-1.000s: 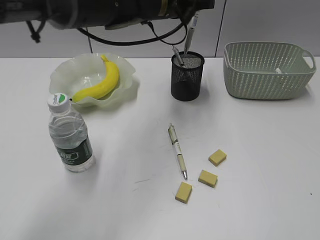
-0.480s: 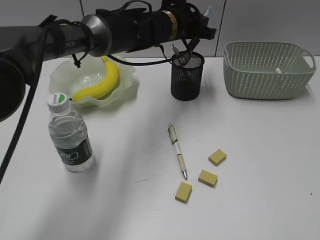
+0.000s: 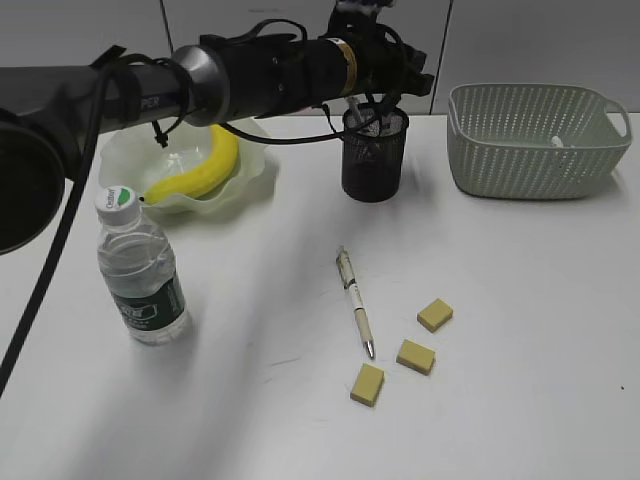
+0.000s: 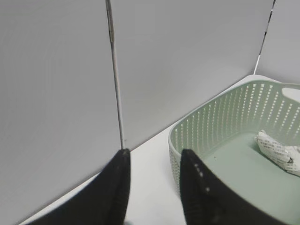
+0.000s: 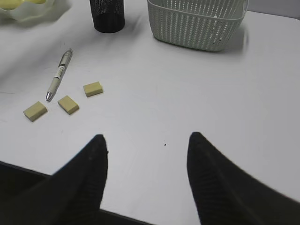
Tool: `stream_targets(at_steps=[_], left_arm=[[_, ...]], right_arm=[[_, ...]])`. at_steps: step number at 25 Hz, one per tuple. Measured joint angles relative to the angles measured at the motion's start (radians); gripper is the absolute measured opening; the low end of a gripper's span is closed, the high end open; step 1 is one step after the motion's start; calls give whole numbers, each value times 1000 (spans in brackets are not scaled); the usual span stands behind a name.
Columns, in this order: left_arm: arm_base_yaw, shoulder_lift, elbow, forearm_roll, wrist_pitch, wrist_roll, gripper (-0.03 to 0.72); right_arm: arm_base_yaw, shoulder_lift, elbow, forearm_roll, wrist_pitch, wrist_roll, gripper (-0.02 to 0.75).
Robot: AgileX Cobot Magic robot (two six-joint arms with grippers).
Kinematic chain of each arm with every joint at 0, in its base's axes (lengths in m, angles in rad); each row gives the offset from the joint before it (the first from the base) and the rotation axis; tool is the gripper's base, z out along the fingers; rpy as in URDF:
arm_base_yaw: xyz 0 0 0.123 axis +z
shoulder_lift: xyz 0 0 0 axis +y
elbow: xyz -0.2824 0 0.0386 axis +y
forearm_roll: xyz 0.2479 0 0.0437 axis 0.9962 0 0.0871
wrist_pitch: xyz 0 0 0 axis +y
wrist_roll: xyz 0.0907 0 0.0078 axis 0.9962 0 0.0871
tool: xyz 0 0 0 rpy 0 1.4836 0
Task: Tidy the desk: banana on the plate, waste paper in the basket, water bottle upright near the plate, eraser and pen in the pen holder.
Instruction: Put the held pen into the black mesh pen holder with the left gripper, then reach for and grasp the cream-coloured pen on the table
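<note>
Both pincers were empty. In the exterior view the left arm (image 3: 200,80) stretched across the top of the frame from the left edge, its gripper end above the pen holder (image 3: 374,155) at top centre; the fingers themselves were too dark to make out there. A pen stood inside the holder. On the desk (image 3: 520,300), the banana (image 3: 205,165) lay in the plate (image 3: 250,160) at upper left, and the water bottle (image 3: 140,270) stood upright below the plate at the left. Another pen (image 3: 356,303) lay flat in the middle of the frame, with three yellow erasers (image 3: 415,356) just to its right and below. The basket (image 3: 535,140) sat at upper right.

In the left wrist view the left gripper (image 4: 154,187) showed its two black fingers spread apart at the bottom, nothing between them. To the right the basket (image 4: 211,126) held the waste paper (image 4: 276,147).

In the right wrist view the right gripper (image 5: 146,180) hung over bare desk at the bottom of the frame, jaws wide and holding nothing. The pen (image 5: 58,75) and erasers (image 5: 68,104) lay at left, the pen holder (image 5: 107,16) and basket (image 5: 197,23) along the top.
</note>
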State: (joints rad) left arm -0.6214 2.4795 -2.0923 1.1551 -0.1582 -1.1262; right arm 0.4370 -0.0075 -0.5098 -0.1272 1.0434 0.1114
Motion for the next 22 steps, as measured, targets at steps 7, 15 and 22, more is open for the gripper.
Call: stream_targets(at_steps=[7, 15, 22], left_arm=[[-5, -35, 2, -1, 23, 0, 276], [-97, -387, 234, -65, 352, 45, 160], [-113, -802, 699, -495, 594, 493, 158]], right_arm=[[0, 0, 0, 0, 0, 0, 436], [0, 0, 0, -1, 0, 0, 436], [0, 0, 0, -2, 0, 0, 436]])
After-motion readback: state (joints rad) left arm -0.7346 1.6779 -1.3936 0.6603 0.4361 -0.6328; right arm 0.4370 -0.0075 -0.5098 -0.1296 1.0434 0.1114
